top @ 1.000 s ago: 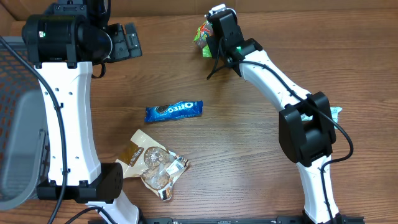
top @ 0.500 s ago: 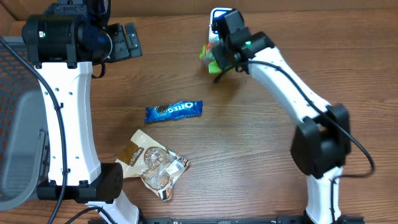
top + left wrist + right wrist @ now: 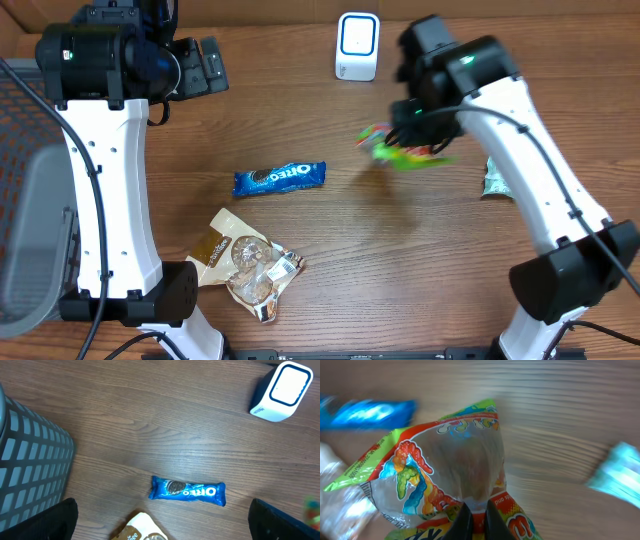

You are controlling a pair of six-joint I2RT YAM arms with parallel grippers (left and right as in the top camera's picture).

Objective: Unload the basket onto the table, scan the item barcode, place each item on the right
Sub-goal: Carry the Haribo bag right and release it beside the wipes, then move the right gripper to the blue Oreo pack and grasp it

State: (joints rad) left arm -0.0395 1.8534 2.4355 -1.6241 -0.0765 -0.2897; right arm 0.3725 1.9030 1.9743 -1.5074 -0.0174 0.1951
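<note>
Gummy bag [image 3: 450, 465] hangs pinched in right claw [image 3: 479, 516].

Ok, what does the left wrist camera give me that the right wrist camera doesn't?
Only the left wrist view shows the white scanner at top right and the grey mesh basket at left. Only the right wrist view shows the gummy bag close up, pinched in the shut right end effector, and a blurred teal packet at right. Both show the blue Oreo pack lying on the wooden table, though it is blurred in the right wrist view.
</note>
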